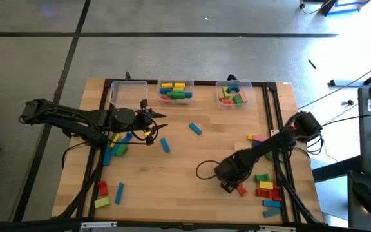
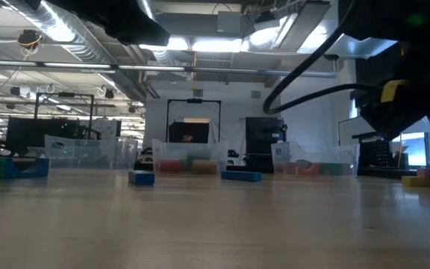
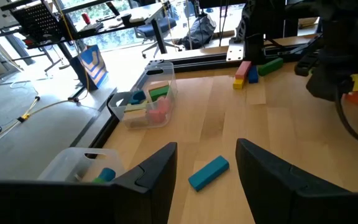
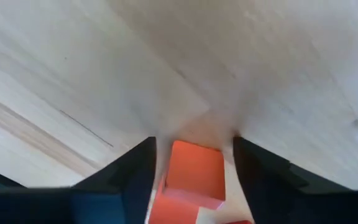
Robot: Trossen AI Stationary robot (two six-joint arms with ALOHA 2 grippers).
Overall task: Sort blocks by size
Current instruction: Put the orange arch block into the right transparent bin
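Note:
My right gripper (image 1: 232,185) is down at the table near the right front. It points down, with its open fingers on either side of an orange block (image 4: 191,171) that lies on the wood; the block also shows in the high view (image 1: 241,189). My left gripper (image 1: 154,122) is open and empty, held above the table left of centre. A blue block (image 3: 208,172) lies on the table ahead of its fingers, and it also shows in the high view (image 1: 195,129). Another blue block (image 1: 165,145) lies nearer.
Three clear bins stand along the far edge: an empty one (image 1: 129,91), one with long blocks (image 1: 176,90) and one with short blocks (image 1: 232,94). Loose blocks lie at the left (image 1: 117,144), front left (image 1: 103,190), front right (image 1: 266,187) and right (image 1: 257,138).

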